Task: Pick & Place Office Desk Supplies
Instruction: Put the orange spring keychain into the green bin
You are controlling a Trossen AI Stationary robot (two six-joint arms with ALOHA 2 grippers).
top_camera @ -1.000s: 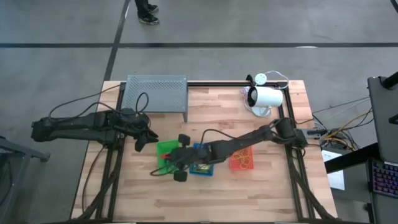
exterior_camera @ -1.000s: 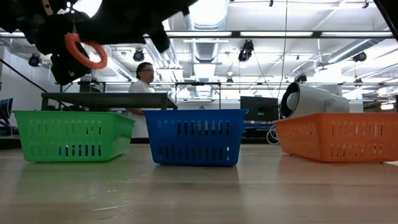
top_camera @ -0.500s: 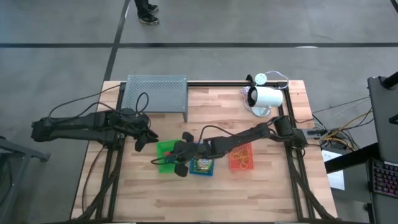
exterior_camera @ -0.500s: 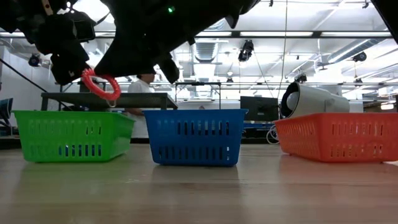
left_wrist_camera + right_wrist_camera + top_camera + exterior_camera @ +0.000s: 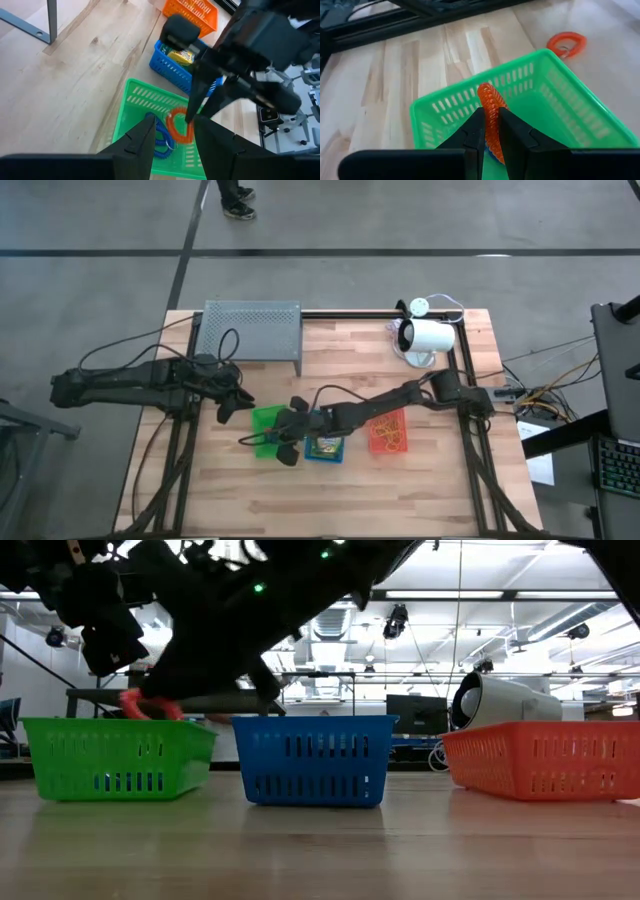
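My right gripper [image 5: 283, 436] reaches from the table's right over the green basket [image 5: 266, 423] and is shut on a red coiled elastic loop [image 5: 489, 106]. In the low view the loop [image 5: 150, 705] sits at the level of the basket's rim [image 5: 118, 723]. A blue coiled loop [image 5: 163, 135] lies on the basket's floor. My left gripper [image 5: 173, 145] waits open just left of the basket, well above the table, with nothing between its fingers. My right gripper pinches the red loop's coil [image 5: 490, 120] between its two fingers [image 5: 475, 131]. The fingers slant down from the table's right. The rest of the loop sticks out past the fingertips, over the green basket's inside; whether it touches the floor I cannot tell.
A blue basket [image 5: 325, 446] with a yellow-green box and an orange basket [image 5: 388, 432] with thin bands stand right of the green one. A second red loop [image 5: 566, 44] lies on the wood. The grey perforated rack [image 5: 250, 330] and white cylindrical device [image 5: 428, 337] stand at the far edge.
My right gripper has sunk toward the green basket, shifted a little toward the table's left, and rolled at the wrist. It has stayed shut on the red loop, which has come down from well above the basket to its rim.
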